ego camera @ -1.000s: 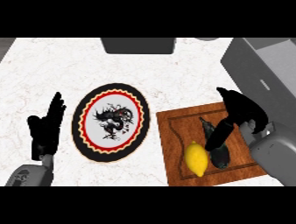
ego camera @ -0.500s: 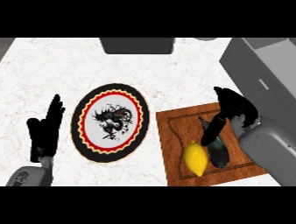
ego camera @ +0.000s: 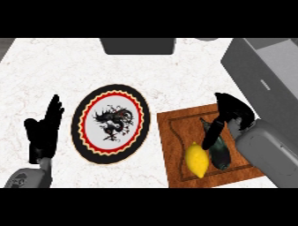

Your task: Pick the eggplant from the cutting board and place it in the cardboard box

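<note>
Lowered further since the earlier frame, the right hand (ego camera: 233, 115) now reaches over the eggplant (ego camera: 218, 148) on the cutting board (ego camera: 177, 150), beside a lemon (ego camera: 197, 160); its fingers curl down beside it, not yet closed. Grasping comes next. The left hand (ego camera: 44, 130) rests open beside the plate (ego camera: 110, 124).

We look steeply down on a white marbled counter (ego camera: 60, 70). At lower right, a wooden cutting board (ego camera: 177, 128) carries a yellow lemon (ego camera: 197, 160) and, just beside it, a dark eggplant (ego camera: 219, 152). Our right hand (ego camera: 233, 112) hangs over the eggplant's upper end, fingers pointing down along it. A round plate (ego camera: 110, 124) with a red-and-black rim lies left of the board. Our left hand (ego camera: 44, 130) rests open at far left, fingers up. A grey box (ego camera: 275, 84) fills the upper right.
</note>
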